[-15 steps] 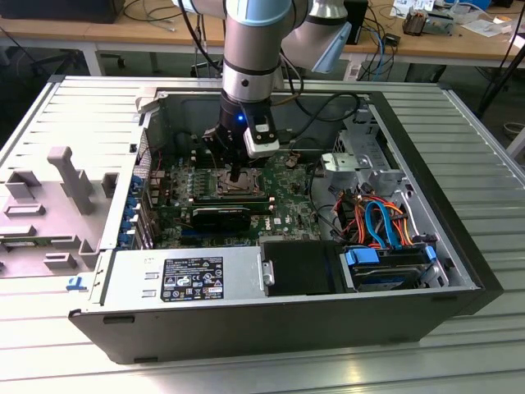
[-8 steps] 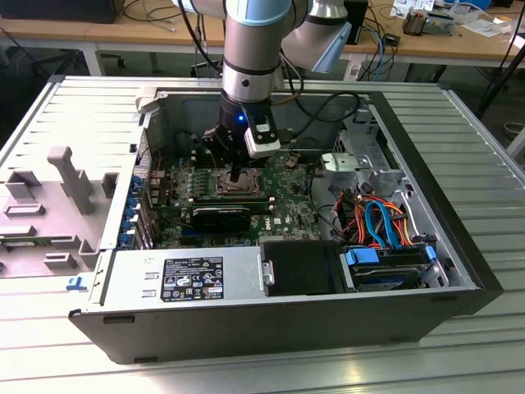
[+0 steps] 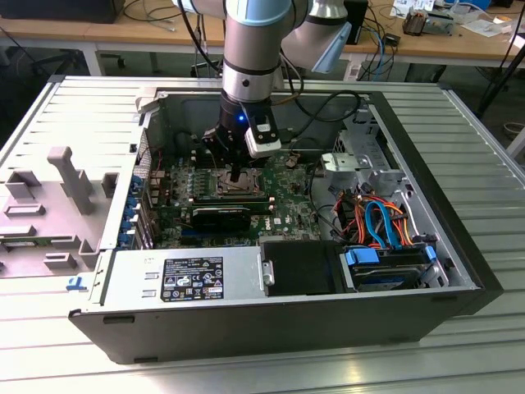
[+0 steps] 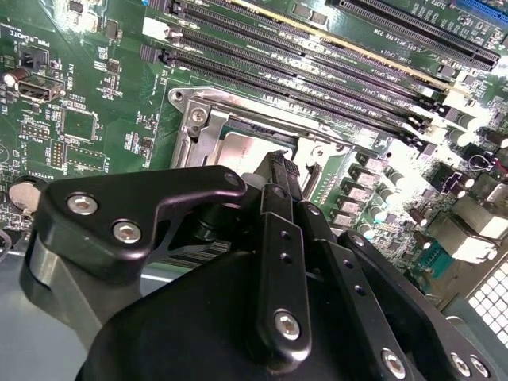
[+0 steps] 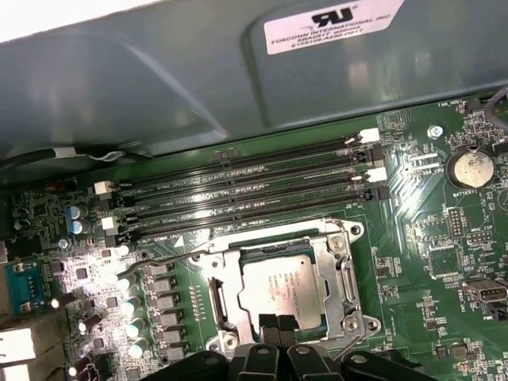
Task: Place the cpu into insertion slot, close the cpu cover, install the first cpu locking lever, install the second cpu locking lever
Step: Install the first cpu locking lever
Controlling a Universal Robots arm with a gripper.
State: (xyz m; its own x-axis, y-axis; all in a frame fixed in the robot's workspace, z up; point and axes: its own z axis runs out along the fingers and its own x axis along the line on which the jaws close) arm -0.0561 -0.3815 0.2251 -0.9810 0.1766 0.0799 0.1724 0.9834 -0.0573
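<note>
Gripper (image 5: 277, 324) pinched closed above cpu (image 5: 286, 286) seated in insertion slot (image 5: 344, 274).

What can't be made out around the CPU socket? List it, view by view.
Exterior view: the small square silver-rimmed insertion slot is tiny and partly behind the black gripper.
Second wrist view: the gripper's body hides much of the flat silver-grey square cpu.
First wrist view: the gripper hides the thin silver cpu cover frame's edge nearest it.
</note>
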